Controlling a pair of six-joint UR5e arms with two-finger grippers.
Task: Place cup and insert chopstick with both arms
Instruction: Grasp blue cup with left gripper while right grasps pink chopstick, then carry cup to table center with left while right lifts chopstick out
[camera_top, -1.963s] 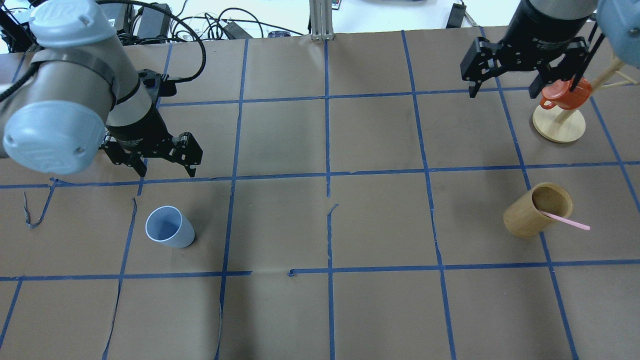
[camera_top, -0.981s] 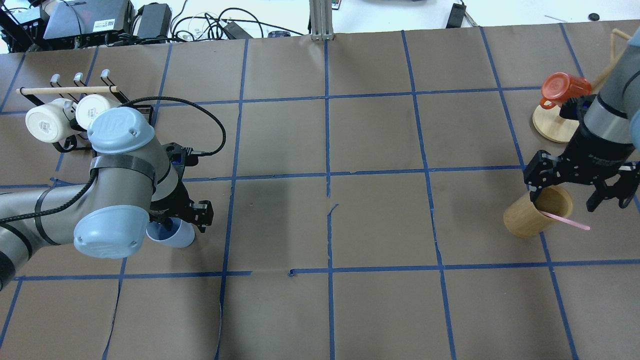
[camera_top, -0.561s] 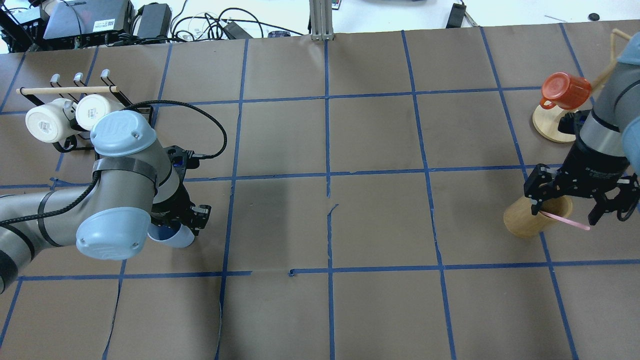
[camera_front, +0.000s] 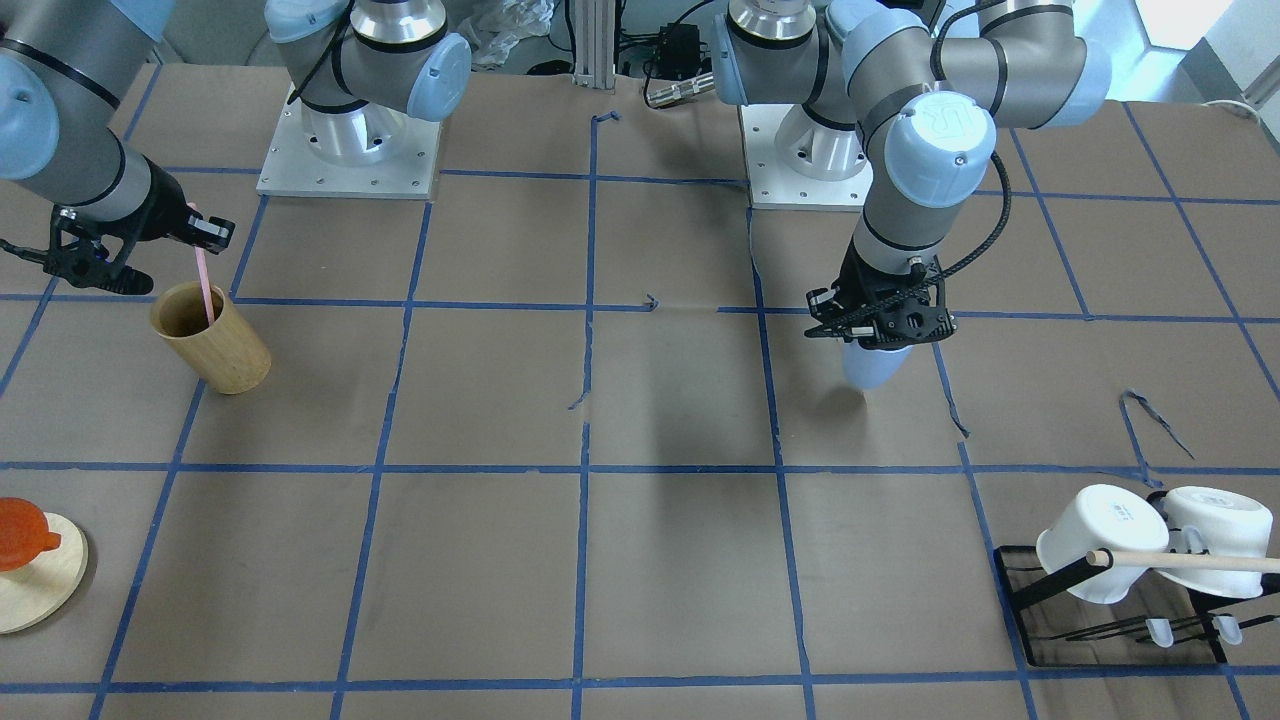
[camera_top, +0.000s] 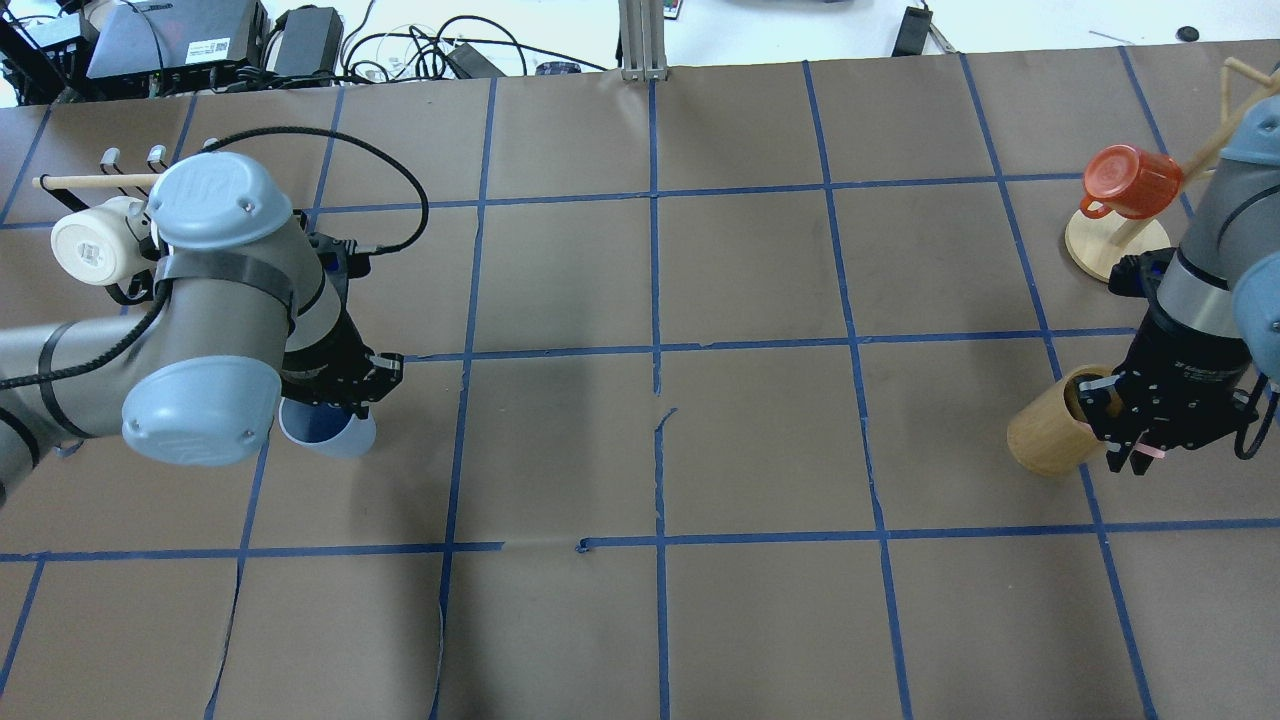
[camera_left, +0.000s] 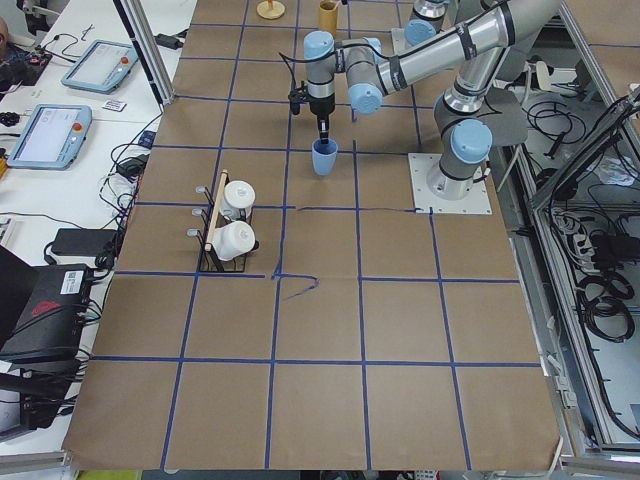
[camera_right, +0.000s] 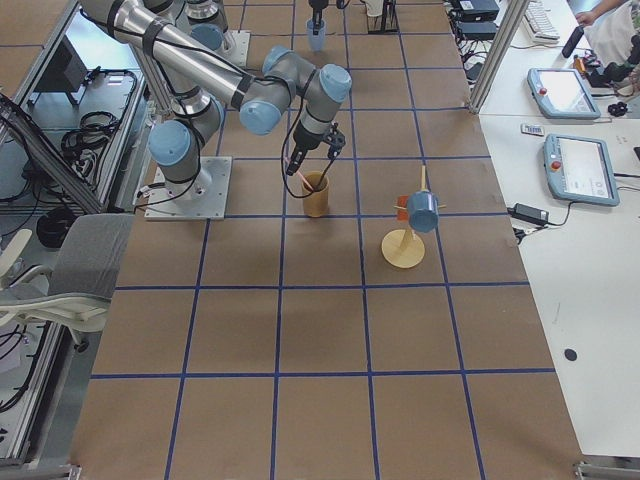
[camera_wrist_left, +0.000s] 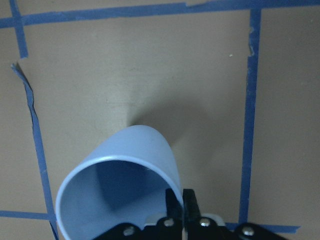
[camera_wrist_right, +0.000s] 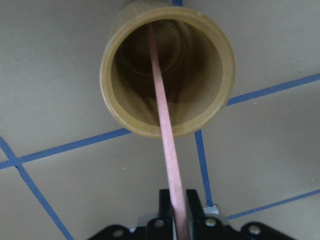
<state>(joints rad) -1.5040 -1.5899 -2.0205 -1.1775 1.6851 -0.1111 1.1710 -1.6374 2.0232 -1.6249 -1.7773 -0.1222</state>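
Observation:
The light-blue cup (camera_top: 335, 435) hangs a little tilted just above the paper, pinched by its rim in my shut left gripper (camera_top: 340, 395). In the left wrist view the fingers (camera_wrist_left: 175, 202) clamp the wall of the cup (camera_wrist_left: 125, 165). From the front the cup (camera_front: 873, 367) hangs under that gripper (camera_front: 880, 330). My right gripper (camera_top: 1135, 455) is closing on the upper end of the pink chopstick (camera_wrist_right: 162, 125). The chopstick (camera_front: 204, 285) stands nearly upright with its lower end inside the tan bamboo cup (camera_top: 1040, 440).
A black rack with white mugs (camera_top: 95, 245) and a wooden rod stands at the front left, beyond my left arm. A red mug (camera_top: 1125, 180) hangs on a wooden stand (camera_top: 1095, 255) at the front right, close to my right arm.
My left gripper came down on the blue cup, shut on its rim and raised it a little. My right gripper came down over the bamboo cup and began to close on the chopstick.

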